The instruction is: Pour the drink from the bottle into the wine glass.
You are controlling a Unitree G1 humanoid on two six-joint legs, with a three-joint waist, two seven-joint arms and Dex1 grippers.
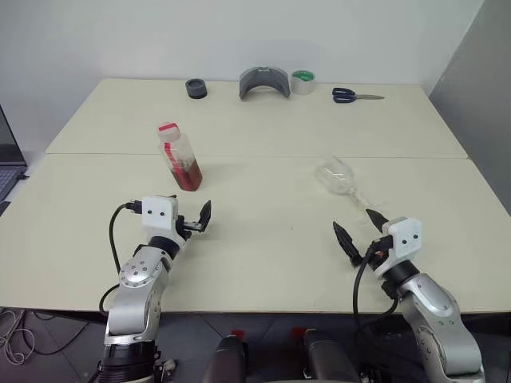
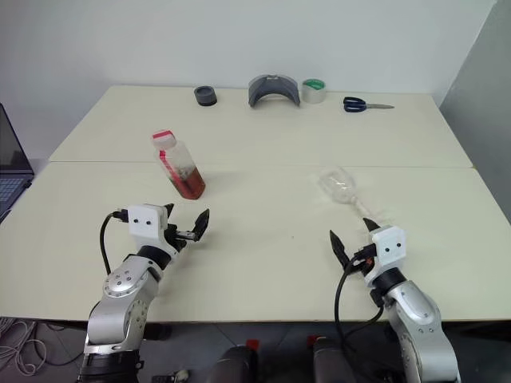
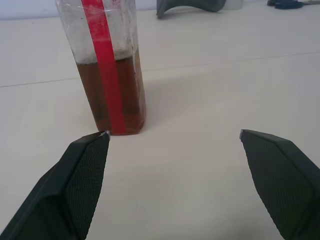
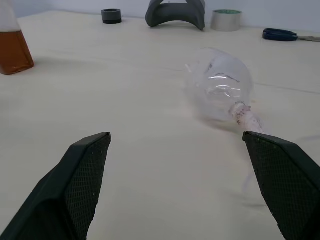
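4 items at table's (image 1: 263, 239) far edge: puck (image 1: 196, 88), holder (image 1: 264, 82), tape (image 1: 303, 81), scissors (image 1: 355, 96).

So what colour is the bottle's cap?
Red and white cap, clearest in the left eye view.

The table (image 1: 263, 239) has a smooth, matt cream top that looks like laminate. On its left, the bottle (image 1: 180, 157) is clear glossy plastic with a shiny red label strip, the drink (image 3: 117, 95) showing amber and translucent through it. On the right, the wine glass (image 4: 220, 82) is clear, glossy glass with bright highlights. Each gripper's black fingers (image 3: 75, 190) carry matt pads with a fine cross-hatched texture, perhaps rubber.
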